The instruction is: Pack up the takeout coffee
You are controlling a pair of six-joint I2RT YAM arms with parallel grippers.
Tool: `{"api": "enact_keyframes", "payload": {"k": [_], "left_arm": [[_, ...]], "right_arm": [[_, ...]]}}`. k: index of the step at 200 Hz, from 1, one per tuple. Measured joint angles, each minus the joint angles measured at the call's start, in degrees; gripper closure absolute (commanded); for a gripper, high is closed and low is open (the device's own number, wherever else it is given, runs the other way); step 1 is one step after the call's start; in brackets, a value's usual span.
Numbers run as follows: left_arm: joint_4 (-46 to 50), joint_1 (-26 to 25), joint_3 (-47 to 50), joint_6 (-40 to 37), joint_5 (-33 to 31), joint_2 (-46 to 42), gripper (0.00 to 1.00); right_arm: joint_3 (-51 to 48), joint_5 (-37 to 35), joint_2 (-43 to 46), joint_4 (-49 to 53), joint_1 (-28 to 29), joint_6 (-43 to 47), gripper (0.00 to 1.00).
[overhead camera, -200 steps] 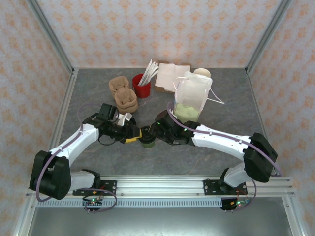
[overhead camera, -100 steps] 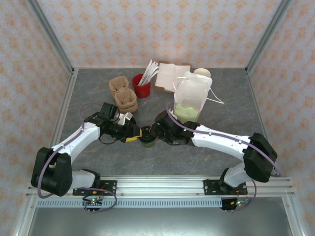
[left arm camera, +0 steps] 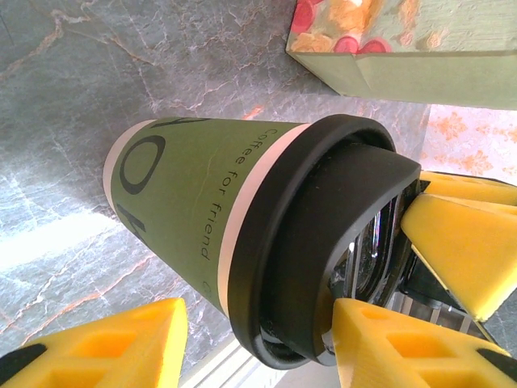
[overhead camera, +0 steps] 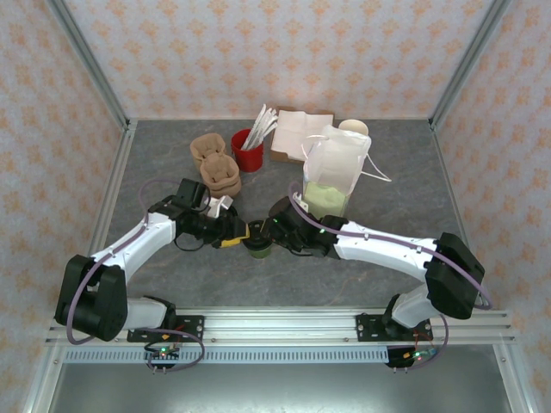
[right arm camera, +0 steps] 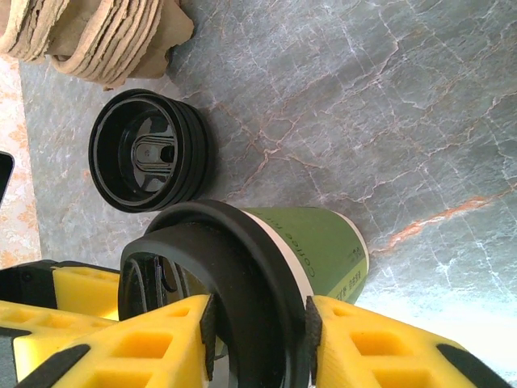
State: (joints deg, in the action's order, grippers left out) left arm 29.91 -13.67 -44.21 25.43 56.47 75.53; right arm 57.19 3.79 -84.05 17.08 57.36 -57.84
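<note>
The takeout coffee (overhead camera: 256, 246) is a green paper cup with a black lid, upright on the table between both grippers. In the right wrist view the cup (right arm camera: 323, 242) wears its lid (right arm camera: 234, 275), and my right gripper (right arm camera: 258, 331) is shut on that lid, black pads pressing on either side. In the left wrist view the cup (left arm camera: 186, 202) and lid (left arm camera: 323, 250) sit between my left gripper's (left arm camera: 266, 323) yellow fingers. One finger (left arm camera: 380, 339) rests against the lid, while a gap shows between the other (left arm camera: 113, 343) and the cup. The clear bag (overhead camera: 334, 176) stands upright behind the right arm.
A squat pile of black lids (right arm camera: 149, 149) lies just beyond the cup, beside brown cardboard carriers (right arm camera: 97, 36) (overhead camera: 215, 168). A red cup of stirrers (overhead camera: 247, 151) and a napkin box (overhead camera: 297, 133) stand at the back. The bag's base (left arm camera: 404, 48) is close behind the cup.
My right gripper's jaws have closed in onto the lid. Both arms have barely shifted and the cup stays in place.
</note>
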Motion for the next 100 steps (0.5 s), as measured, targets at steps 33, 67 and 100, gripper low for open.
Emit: {"api": "enact_keyframes", "payload": {"k": [33, 67, 100], "left_arm": [[-0.7, -0.6, 0.0, 0.0, -0.1, 0.1, 0.50], [-1.3, -1.4, -0.6, 0.0, -0.2, 0.9, 0.51], [-1.9, -2.1, -0.8, 0.0, -0.4, 1.6, 0.51]], "right_arm": [[-0.8, -1.2, 0.3, -0.4, 0.4, 0.0, 0.67], [-2.3, -1.7, 1.2, -1.6, 0.4, 0.0, 0.67], [-2.7, -1.8, 1.2, -2.2, 0.5, 0.0, 0.67]]}}
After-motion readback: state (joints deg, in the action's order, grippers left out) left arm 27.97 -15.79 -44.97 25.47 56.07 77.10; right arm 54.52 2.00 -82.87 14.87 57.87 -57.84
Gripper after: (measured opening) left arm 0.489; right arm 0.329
